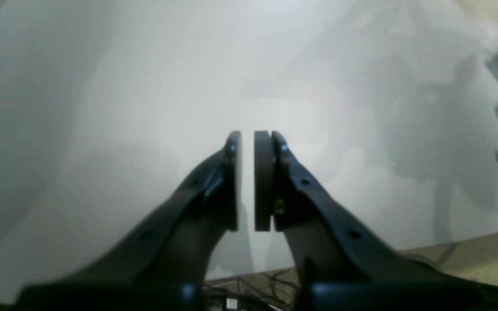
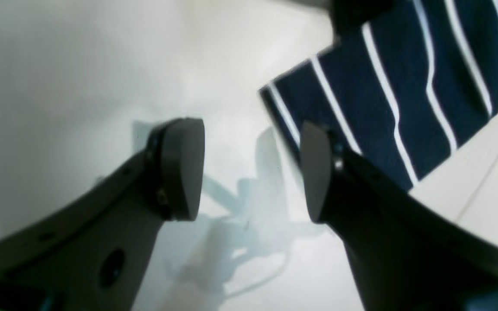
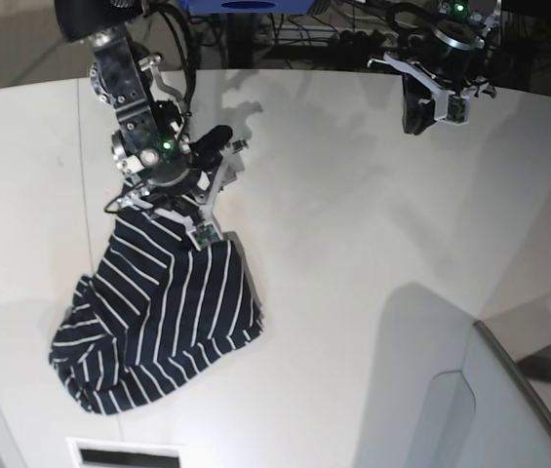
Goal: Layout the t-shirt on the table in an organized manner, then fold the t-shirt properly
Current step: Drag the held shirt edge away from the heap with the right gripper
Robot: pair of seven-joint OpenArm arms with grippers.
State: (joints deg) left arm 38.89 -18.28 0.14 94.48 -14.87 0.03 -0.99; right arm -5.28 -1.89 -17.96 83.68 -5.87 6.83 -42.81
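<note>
White table (image 3: 353,292), one striped t-shirt (image 3: 158,312) bunched up, no containers. Two grippers: right gripper (image 2: 251,168) jaws wide, holding nothing; left gripper (image 1: 247,181) nearly closed, empty.

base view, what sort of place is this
Probably a robotics lab bench: two robot arms mounted over a large white table, tangled cables behind it, and a single striped t-shirt lying bunched up as the test piece.

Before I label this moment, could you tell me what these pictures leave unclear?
- T-shirt: bunched in the base view, sleeves and collar hidden in its own folds; the right wrist view cuts it off.
- Right gripper: open, no cloth between the pads; in the base view the arm hides it.
- Left gripper: blurred table behind.
</note>
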